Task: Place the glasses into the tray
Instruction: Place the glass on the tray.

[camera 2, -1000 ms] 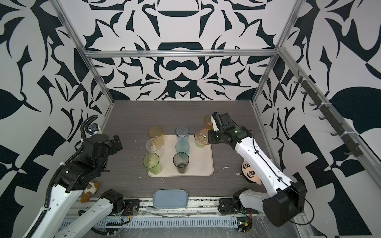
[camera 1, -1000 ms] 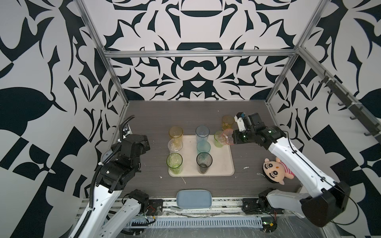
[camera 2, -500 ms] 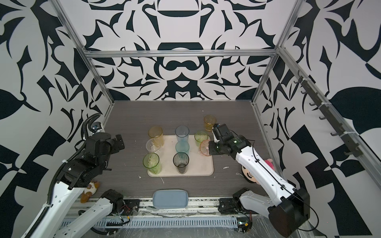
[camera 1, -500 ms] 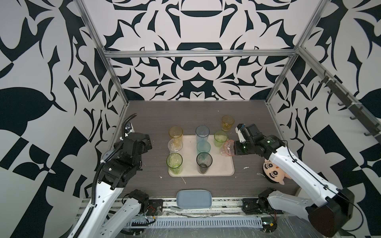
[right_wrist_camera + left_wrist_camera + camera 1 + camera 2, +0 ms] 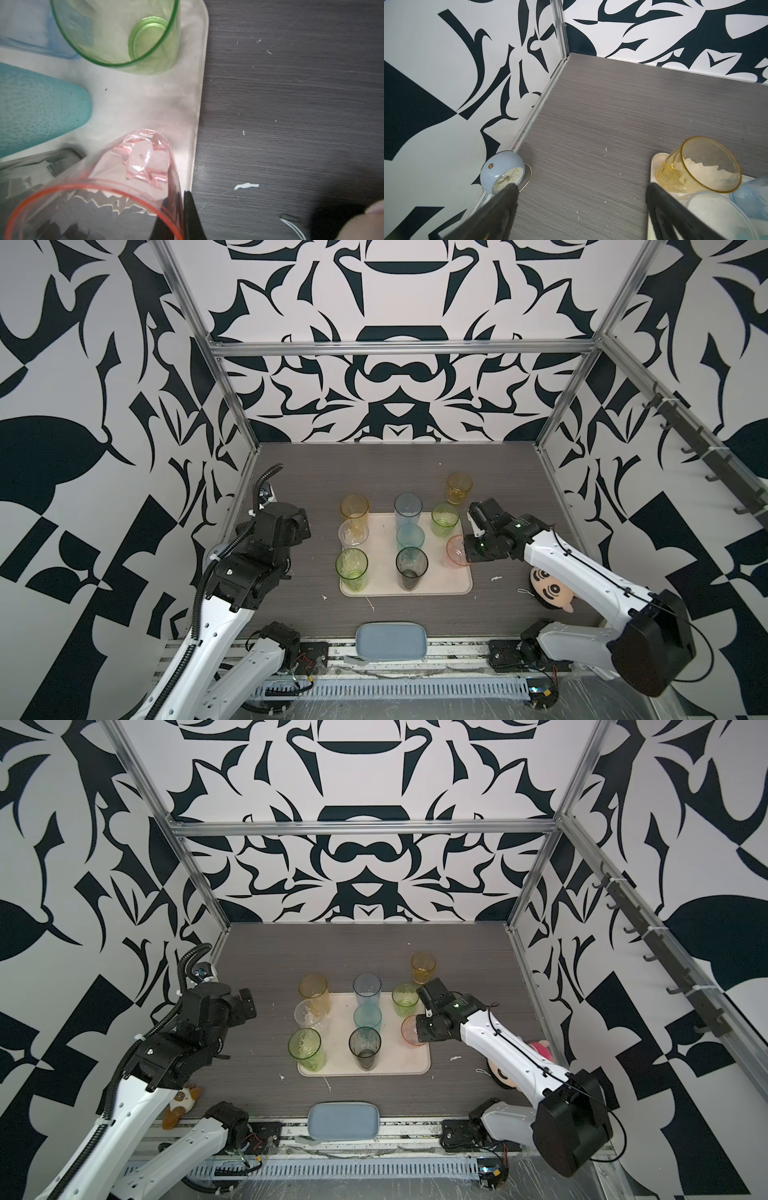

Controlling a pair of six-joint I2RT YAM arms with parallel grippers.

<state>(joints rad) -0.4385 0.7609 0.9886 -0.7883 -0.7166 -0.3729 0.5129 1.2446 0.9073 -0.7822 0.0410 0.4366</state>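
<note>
The cream tray (image 5: 451,587) lies mid-table. My right gripper (image 5: 466,551) is shut on the wall of a pink glass (image 5: 456,552), one finger inside and one outside. In the right wrist view the pink glass (image 5: 116,187) tilts with its base over the tray (image 5: 187,116) by the right rim. Yellow (image 5: 354,509), colourless (image 5: 353,534), green (image 5: 351,568), blue (image 5: 408,509), teal (image 5: 410,537), grey (image 5: 411,568) and short green (image 5: 444,519) glasses stand on the tray. An amber glass (image 5: 459,488) stands on the table behind it. My left gripper (image 5: 581,191) hangs open left of the tray, holding nothing.
A blue-grey pad (image 5: 390,641) lies at the front edge. A doll's head (image 5: 550,589) sits under my right arm. A small blue clock (image 5: 502,174) leans against the left wall, and a small toy (image 5: 180,1100) lies at the front left.
My right gripper has carried the pink glass from beside the amber glass toward the front and down over the tray's right edge. The left arm has shifted slightly, still open.
</note>
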